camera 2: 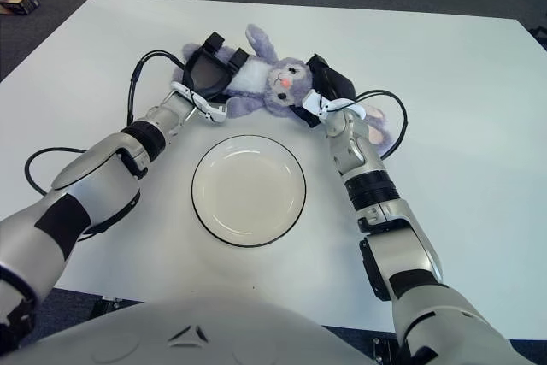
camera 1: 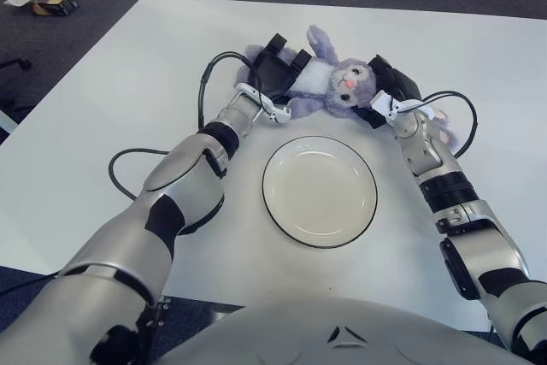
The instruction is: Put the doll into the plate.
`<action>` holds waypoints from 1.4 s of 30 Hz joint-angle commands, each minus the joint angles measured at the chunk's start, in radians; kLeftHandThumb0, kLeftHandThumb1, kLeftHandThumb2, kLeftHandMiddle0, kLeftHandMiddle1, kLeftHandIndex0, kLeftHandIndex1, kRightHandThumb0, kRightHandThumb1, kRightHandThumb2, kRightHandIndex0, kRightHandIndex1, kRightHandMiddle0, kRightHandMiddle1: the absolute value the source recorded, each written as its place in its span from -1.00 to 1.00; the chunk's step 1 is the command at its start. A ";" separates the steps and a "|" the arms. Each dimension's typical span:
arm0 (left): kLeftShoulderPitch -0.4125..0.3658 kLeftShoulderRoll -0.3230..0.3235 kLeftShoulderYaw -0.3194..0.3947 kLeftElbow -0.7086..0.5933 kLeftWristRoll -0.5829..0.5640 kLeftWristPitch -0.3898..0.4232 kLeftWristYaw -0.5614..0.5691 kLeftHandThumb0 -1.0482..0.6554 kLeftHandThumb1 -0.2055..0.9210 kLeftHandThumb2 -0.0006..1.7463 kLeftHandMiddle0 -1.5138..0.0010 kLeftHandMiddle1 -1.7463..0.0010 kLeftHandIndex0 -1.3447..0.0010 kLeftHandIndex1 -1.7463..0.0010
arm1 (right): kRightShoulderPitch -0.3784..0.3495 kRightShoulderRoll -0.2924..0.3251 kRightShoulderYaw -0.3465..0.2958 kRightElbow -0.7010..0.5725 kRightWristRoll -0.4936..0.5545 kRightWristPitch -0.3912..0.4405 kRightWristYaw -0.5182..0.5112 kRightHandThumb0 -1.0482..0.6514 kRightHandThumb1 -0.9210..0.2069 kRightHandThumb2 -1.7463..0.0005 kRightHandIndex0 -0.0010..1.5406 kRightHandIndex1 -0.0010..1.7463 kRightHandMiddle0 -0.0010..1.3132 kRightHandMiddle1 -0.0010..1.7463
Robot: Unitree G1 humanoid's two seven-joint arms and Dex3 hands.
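Beyond the plate [camera 1: 319, 191], on its far side, we had the doll [camera 1: 329, 85] lying on the table [camera 1: 128, 74], apart from the rim. Our left hand [camera 1: 275, 73] was clenched on the body end, our right hand [camera 1: 391, 85] pressed at the head side w/ fingers curled around it. Risk as we judged it: two hands pulling unevenly could let the soft plush sag or slip out of one grip, then drop short, half over the rim. Doll's long axis ran roughly left-right, parallel to the plate's far edge, head toward the right hand, face up, one arm poking away from the plate.
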 commanded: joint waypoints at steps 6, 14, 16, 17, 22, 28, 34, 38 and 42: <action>0.045 0.051 -0.017 0.050 0.003 -0.080 -0.066 0.24 -0.36 0.61 -0.07 -0.64 0.13 -1.00 | 0.028 -0.025 -0.018 -0.004 0.019 -0.006 0.030 0.23 0.40 -0.73 0.01 0.92 -0.21 1.00; 0.016 0.093 0.016 0.036 -0.040 -0.175 -0.089 0.23 -0.41 0.66 -0.11 -0.71 0.19 -1.00 | 0.025 -0.048 -0.016 0.002 0.035 -0.079 0.069 0.23 0.43 -0.75 0.03 0.90 -0.18 1.00; 0.006 0.107 0.041 0.032 -0.065 -0.208 -0.108 0.23 -0.45 0.68 -0.16 -0.66 0.15 -1.00 | 0.022 -0.057 -0.016 0.004 0.041 -0.101 0.081 0.23 0.44 -0.76 0.04 0.91 -0.18 1.00; 0.003 0.111 0.049 0.032 -0.073 -0.218 -0.116 0.23 -0.48 0.68 -0.19 -0.62 0.12 -1.00 | 0.021 -0.059 -0.016 0.006 0.044 -0.108 0.083 0.23 0.44 -0.76 0.04 0.91 -0.18 1.00; -0.021 0.135 0.123 0.027 -0.153 -0.279 -0.216 0.23 -0.62 0.79 -0.25 -0.63 0.04 -1.00 | 0.009 -0.077 -0.020 0.014 0.067 -0.152 0.124 0.23 0.49 -0.80 0.06 0.91 -0.15 1.00; -0.052 0.167 0.241 -0.038 -0.276 -0.321 -0.363 0.23 -0.58 0.81 -0.18 -0.78 0.10 -1.00 | -0.038 -0.111 -0.027 0.074 0.107 -0.247 0.185 0.23 0.54 -0.83 0.09 0.91 -0.12 1.00; -0.065 0.220 0.343 -0.189 -0.358 -0.303 -0.502 0.23 -0.56 0.82 -0.15 -0.83 0.12 -1.00 | -0.117 -0.149 -0.024 0.099 0.129 -0.310 0.266 0.23 0.57 -0.85 0.10 0.92 -0.10 1.00; -0.092 0.207 0.390 -0.167 -0.394 -0.284 -0.546 0.23 -0.56 0.82 -0.14 -0.84 0.11 -1.00 | -0.154 -0.162 -0.033 0.044 0.140 -0.266 0.331 0.23 0.53 -0.84 0.06 0.95 -0.11 1.00; -0.105 0.202 0.433 -0.153 -0.435 -0.287 -0.594 0.23 -0.57 0.82 -0.14 -0.84 0.10 -1.00 | -0.168 -0.166 -0.041 0.012 0.142 -0.230 0.360 0.23 0.51 -0.83 0.03 0.98 -0.12 1.00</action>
